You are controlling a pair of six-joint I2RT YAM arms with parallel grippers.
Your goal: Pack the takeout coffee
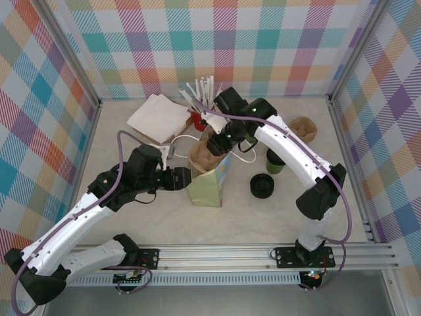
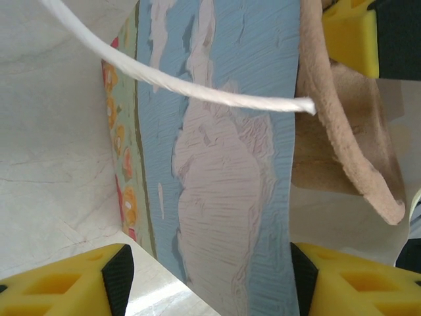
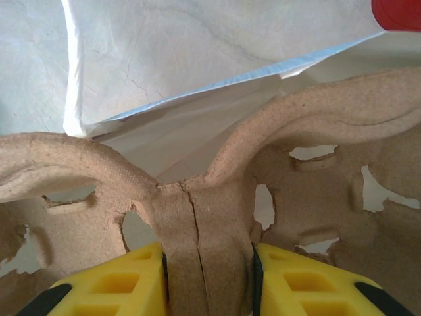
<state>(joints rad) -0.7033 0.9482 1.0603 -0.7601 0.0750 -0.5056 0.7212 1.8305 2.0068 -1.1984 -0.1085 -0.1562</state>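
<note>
The right gripper (image 3: pixel 208 260) pinches the middle ridge of a pulp cup carrier (image 3: pixel 316 112), which hangs over the open mouth of the paper bag (image 2: pixel 223 164). The left gripper (image 2: pixel 207 286) is spread around the bag's wall, with a strip of table (image 2: pixel 52 164) showing beside one finger, so I judge the bag is not firmly held. If the carrier catches the rim or the cord handle (image 2: pixel 197 89), the bag may tip. The takeout coffee (image 1: pixel 275 160) stands on the table right of the bag, near the black lids (image 1: pixel 262 185), where the arm could knock it.
</note>
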